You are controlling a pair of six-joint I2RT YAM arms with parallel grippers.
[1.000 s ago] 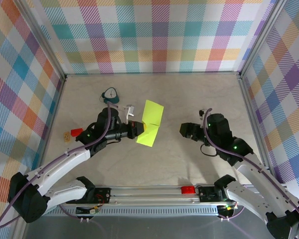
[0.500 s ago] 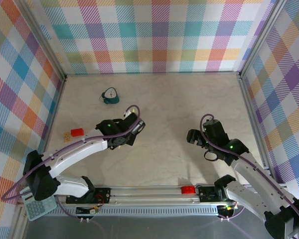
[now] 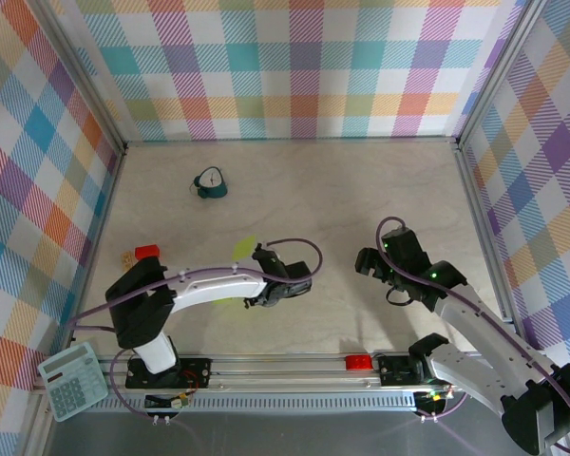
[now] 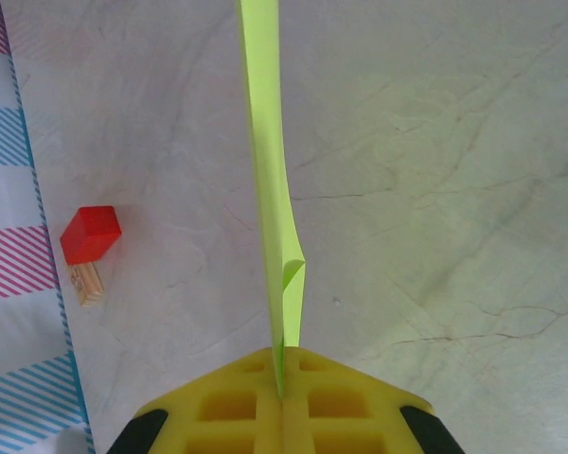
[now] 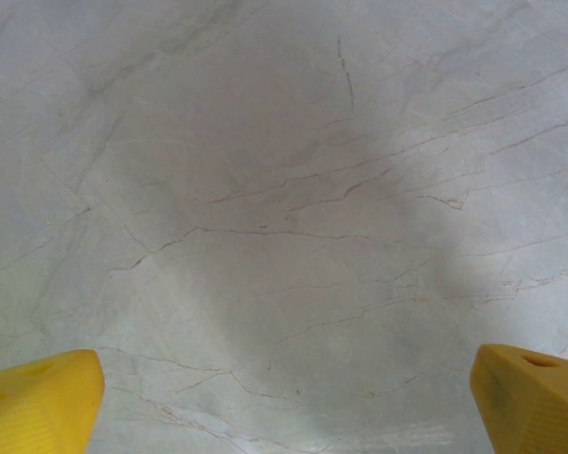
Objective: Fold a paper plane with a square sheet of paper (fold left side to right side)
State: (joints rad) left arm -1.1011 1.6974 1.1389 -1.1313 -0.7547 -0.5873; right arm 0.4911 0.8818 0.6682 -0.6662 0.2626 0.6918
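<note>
My left gripper is shut on the lime yellow-green sheet of paper, its yellow jaws pressed together on the paper's near edge. The paper is folded and stands edge-on, reaching away from the jaws above the table. From this angle I cannot tell whether it has the shape of a paper plane. In the top view a sliver of the paper shows by the left gripper, near the table's middle front. My right gripper is open over bare table to the right, with its yellow fingertips wide apart and nothing between them.
A small red block and a wooden piece lie at the left, near the wall. A teal clock stands at the back left. A calculator sits off the front left corner. Plaid walls enclose the marble table.
The left gripper moved slightly left and toward the front carrying the paper, which went from a broad face-on shape to a thin sliver. The right gripper opened wider and shifted slightly right.
</note>
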